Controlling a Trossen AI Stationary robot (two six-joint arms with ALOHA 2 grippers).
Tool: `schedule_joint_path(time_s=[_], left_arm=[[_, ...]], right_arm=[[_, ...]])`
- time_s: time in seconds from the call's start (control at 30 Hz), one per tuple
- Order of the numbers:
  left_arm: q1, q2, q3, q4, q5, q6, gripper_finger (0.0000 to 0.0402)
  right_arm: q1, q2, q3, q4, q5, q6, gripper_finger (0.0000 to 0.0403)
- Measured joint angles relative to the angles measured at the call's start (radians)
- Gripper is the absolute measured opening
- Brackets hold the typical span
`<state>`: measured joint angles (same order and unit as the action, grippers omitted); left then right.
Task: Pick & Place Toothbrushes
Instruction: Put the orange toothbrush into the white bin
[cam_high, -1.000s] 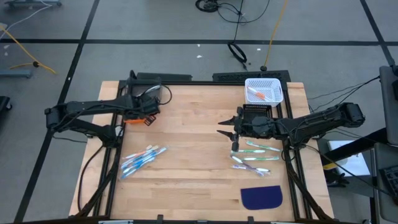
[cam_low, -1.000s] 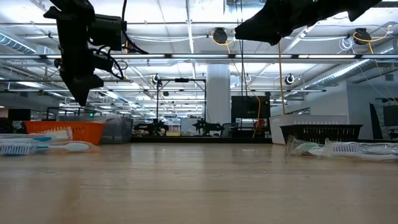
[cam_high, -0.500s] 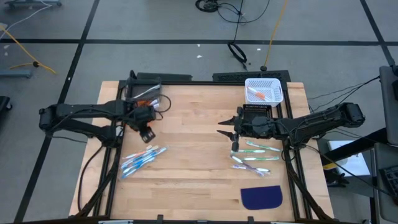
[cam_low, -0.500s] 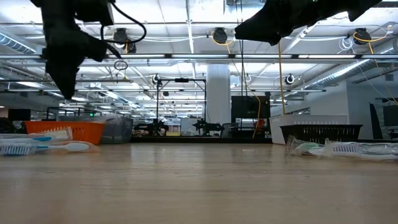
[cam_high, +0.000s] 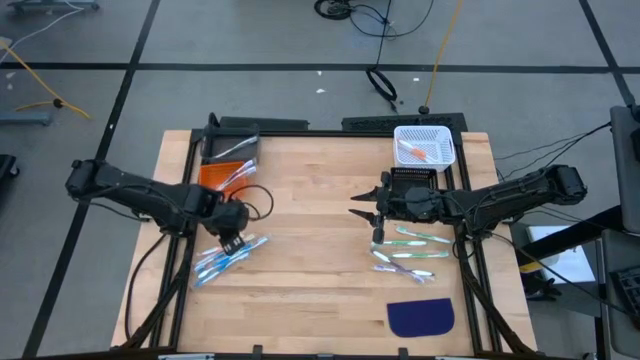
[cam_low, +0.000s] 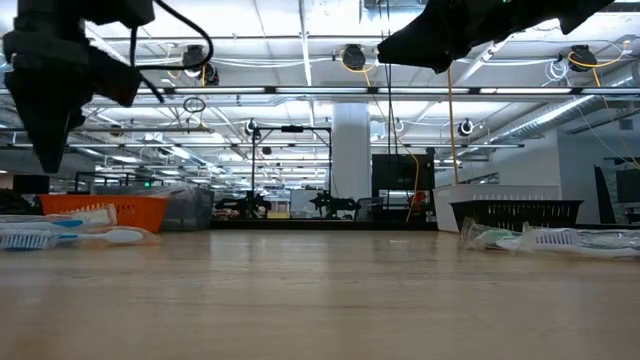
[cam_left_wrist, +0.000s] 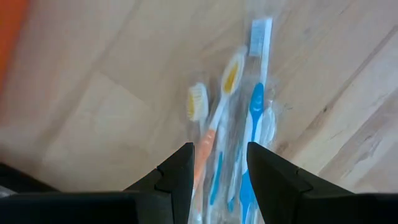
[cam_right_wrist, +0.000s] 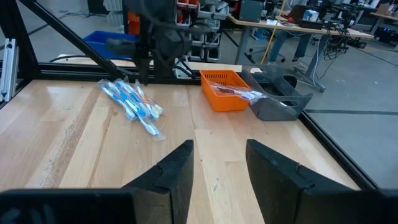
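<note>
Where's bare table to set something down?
Free: the middle strip between the left toothbrush pile and the right pile, and the front edge left of the blue mat. Crowded: back-left by the orange bin, back-right by the white basket.

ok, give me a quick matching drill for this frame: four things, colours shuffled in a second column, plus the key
Things:
1. mat
2. bin nearest the left arm
3. basket by the right arm
4. bin next to the orange one

Colours:
A. white
B. grey
C. dark blue
D. orange

Pairs: 1-C, 2-D, 3-A, 4-B
</note>
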<state>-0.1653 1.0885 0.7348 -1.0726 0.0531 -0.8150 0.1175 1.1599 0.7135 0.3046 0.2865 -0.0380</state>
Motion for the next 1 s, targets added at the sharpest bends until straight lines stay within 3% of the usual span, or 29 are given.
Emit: schedule_joint_path(time_s=[0.3, 0.77, 0.87, 1.0], left_arm=[[-0.106, 0.000, -0.122, 0.181, 0.026, -0.098, 0.0150], [-0.151, 0.000, -0.245, 0.278, 0.006, -0.208, 0.0145], [-0.151, 0.000, -0.249, 0.282, 0.006, -0.209, 0.0118], [-0.151, 0.000, -0.242, 0.280, 0.011, -0.189, 0.0042]], right_arm=[[0.000, 0.000, 0.000, -0.002, 0.000, 0.000, 0.0141], [0.000, 0.000, 0.000, -0.002, 0.000, 0.000, 0.0141], [0.000, 0.000, 0.000, -0.002, 0.000, 0.000, 0.0141], [0.000, 0.000, 0.000, -0.002, 0.000, 0.000, 0.0141]])
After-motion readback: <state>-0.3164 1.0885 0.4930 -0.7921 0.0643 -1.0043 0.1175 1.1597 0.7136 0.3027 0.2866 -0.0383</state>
